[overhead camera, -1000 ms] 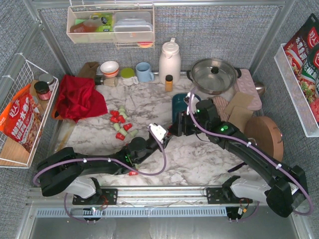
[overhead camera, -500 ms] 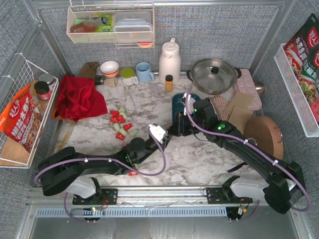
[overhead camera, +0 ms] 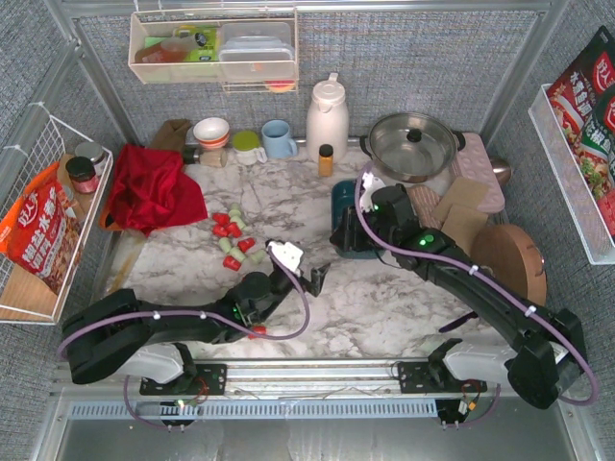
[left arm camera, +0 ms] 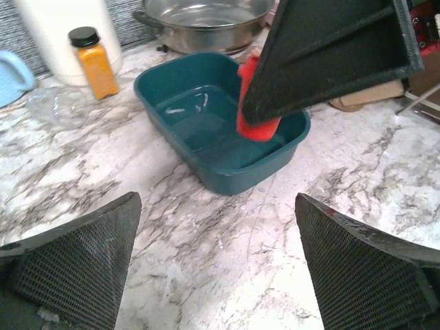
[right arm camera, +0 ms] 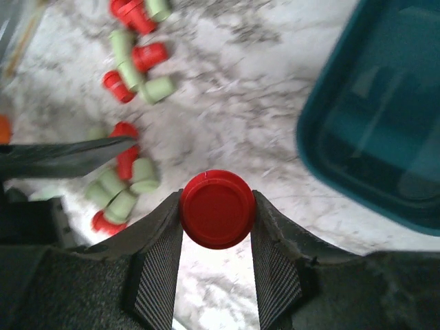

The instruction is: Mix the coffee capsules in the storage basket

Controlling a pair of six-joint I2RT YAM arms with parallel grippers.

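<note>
We see storage basket (left arm camera: 234,180): dark teal, rectangular, rounded corners, upright, right of tabletop centre, toward back edge. Coffee capsules (overhead camera: 233,236): red and mint green, loose cluster left of centre, well apart from basket, most tipped on sides. One red capsule (right arm camera: 217,210) pinched in right gripper (right arm camera: 217,203), near basket; we cannot tell whether over it. Another stray red capsule (overhead camera: 256,333) lies near front edge.

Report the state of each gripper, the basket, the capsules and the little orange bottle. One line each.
left gripper: open, nothing between its fingers.
right gripper: shut on a red capsule, held near the storage basket.
storage basket: upright, nothing lying in the part of it that shows.
loose capsules: red and green, lying outside the basket.
orange bottle: upright, cap on.
</note>
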